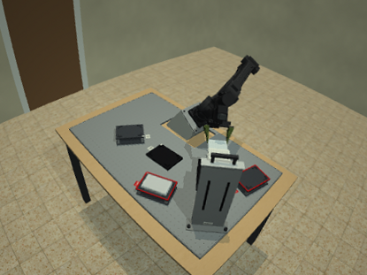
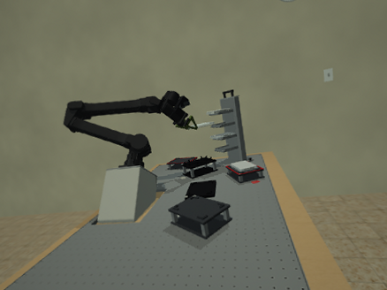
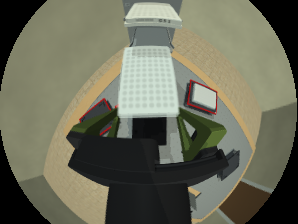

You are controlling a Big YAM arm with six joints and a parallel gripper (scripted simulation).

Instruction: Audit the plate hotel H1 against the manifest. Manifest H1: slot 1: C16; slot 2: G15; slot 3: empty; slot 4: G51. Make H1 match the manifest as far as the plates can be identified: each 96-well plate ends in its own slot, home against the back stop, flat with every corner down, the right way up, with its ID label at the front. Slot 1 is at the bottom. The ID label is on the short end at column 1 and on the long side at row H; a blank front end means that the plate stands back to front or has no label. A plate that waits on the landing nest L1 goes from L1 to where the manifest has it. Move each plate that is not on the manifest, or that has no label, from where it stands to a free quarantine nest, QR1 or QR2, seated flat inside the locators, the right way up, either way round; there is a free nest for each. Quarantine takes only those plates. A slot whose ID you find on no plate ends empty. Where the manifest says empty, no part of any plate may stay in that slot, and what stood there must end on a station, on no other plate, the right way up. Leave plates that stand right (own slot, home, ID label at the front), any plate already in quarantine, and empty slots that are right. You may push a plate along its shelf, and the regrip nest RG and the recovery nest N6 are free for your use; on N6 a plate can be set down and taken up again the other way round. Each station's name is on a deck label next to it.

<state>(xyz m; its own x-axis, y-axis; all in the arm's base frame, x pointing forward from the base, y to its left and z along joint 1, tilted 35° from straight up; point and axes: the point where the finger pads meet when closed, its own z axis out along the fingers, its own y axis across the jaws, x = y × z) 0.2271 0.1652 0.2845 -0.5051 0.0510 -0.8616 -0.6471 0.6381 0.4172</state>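
My gripper is shut on the near end of a white 96-well plate, one green finger on each long side. It holds the plate level in the air in front of the grey plate hotel H1, at about the height of the third shelf from the bottom. The plate's far end is close to the shelf fronts; I cannot tell whether it touches them. Another white plate lies on the top shelf. Its label reads G51.
A red-rimmed nest holds a white plate. A second red-rimmed nest has none. A raised black nest, a flat black pad and a black nest with pins stand on the deck.
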